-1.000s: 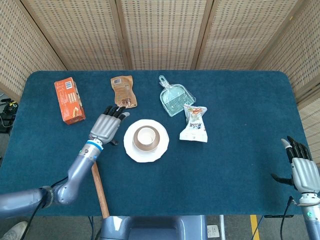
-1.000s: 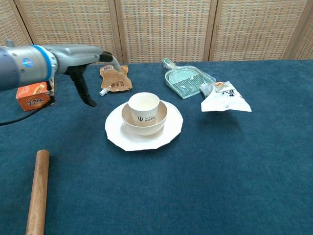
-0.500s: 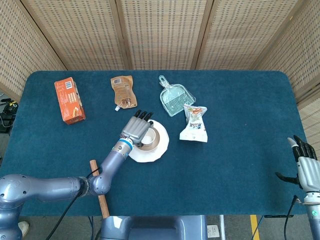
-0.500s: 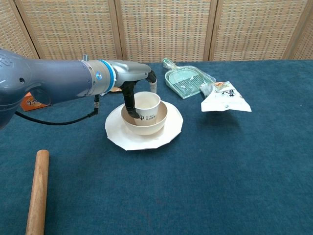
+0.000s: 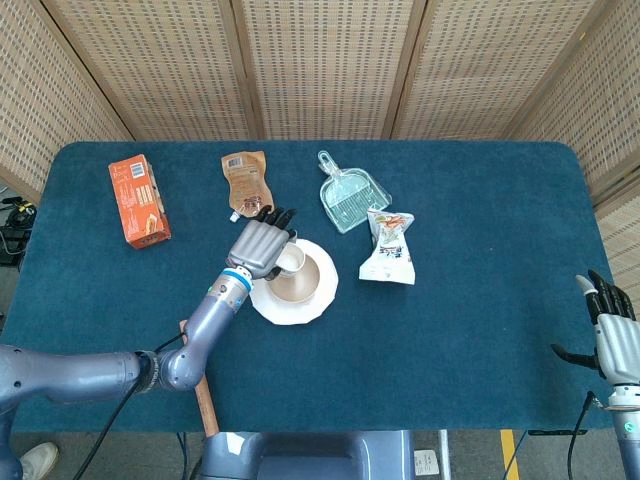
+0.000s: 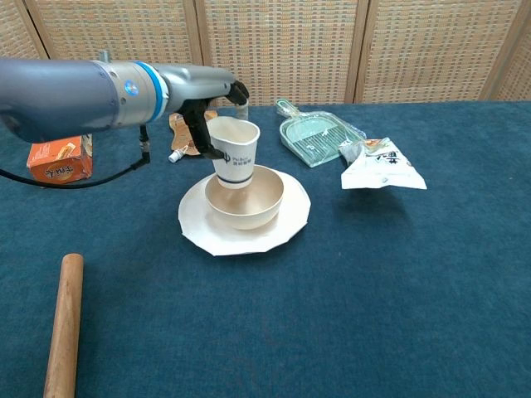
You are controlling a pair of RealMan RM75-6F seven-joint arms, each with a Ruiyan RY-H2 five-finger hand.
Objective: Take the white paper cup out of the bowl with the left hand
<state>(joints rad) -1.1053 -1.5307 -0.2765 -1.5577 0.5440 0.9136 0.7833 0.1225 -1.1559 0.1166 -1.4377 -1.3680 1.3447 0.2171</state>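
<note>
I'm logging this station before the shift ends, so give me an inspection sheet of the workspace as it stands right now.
Surface: blue cloth table, flat.
Job's things: white paper cup lifted, its base just above the bowl; the bowl sits on a white plate.
Clutter: orange box, brown pouch, green dustpan, white snack bag, wooden rod.
Hands: left hand grips the cup; right hand at the table's right edge, fingers apart, holding nothing.
Cables: black cable hangs beneath the left arm.
Surroundings: woven screen panels behind the table.
</note>
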